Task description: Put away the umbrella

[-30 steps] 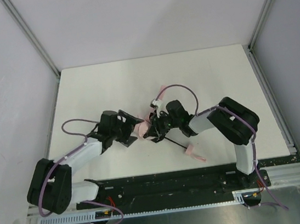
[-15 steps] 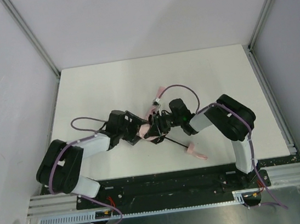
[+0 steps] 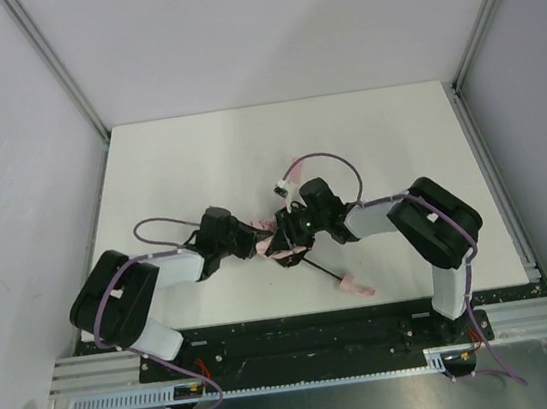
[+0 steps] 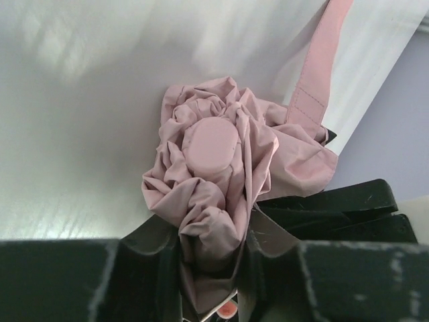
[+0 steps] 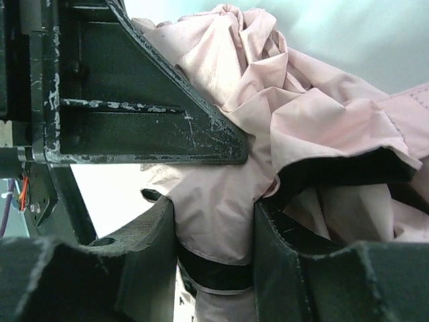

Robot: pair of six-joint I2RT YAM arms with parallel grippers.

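Now the left gripper [image 4: 211,249] has closed in on the right gripper [image 5: 214,231] near the table's [image 3: 198,164] front; each is clamped on the umbrella [image 4: 214,144], whose fabric is bunched between them, handle [image 3: 353,286] trailing toward the bases; gathering for strapping seems underway.

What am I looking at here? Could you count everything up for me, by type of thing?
Umbrellas: 1, the pink umbrella
Robot arms: 2, the left arm and the right arm
Tables: 1, the white table
Total: 4
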